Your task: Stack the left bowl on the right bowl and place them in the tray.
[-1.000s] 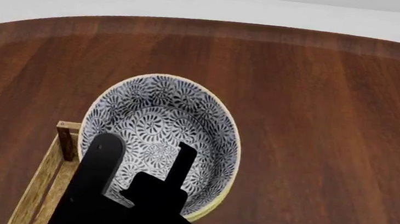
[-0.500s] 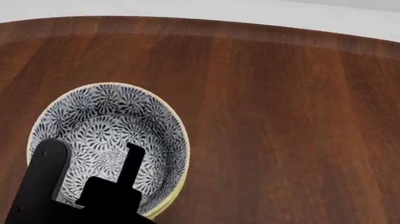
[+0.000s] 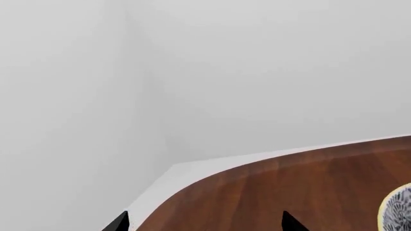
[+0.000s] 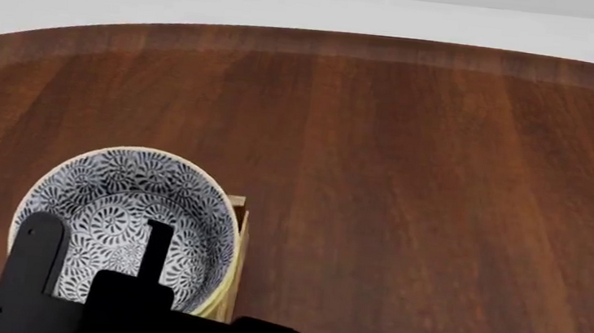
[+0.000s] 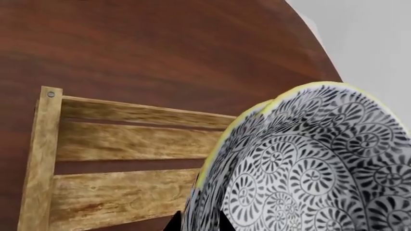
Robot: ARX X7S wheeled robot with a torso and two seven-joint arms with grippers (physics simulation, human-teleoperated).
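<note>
Stacked bowls (image 4: 123, 215) over tray (image 5: 115, 163)

Bowls: two, nested, patterned, yellow-rimmed: outer bowl (image 5: 215, 159), inner bowl (image 5: 321, 163). Wooden tray (image 5: 122, 159): one. Table (image 4: 417, 170): one. End effectors in view: two, right end effector (image 4: 98, 258), left end effector (image 3: 202, 224).

A round wooden table (image 4: 437, 188) is filling most of the head view.
The table is showing a dark reddish-brown top with grain streaks running from its near side toward its far edge, and that far edge is curving in a broad arc with a slightly paler band along it. Beyond the table a pale floor (image 4: 290, 6) is lying flat and plain. Past the table's curved edge, grey walls (image 3: 212, 77) are meeting in a soft vertical corner.
</note>
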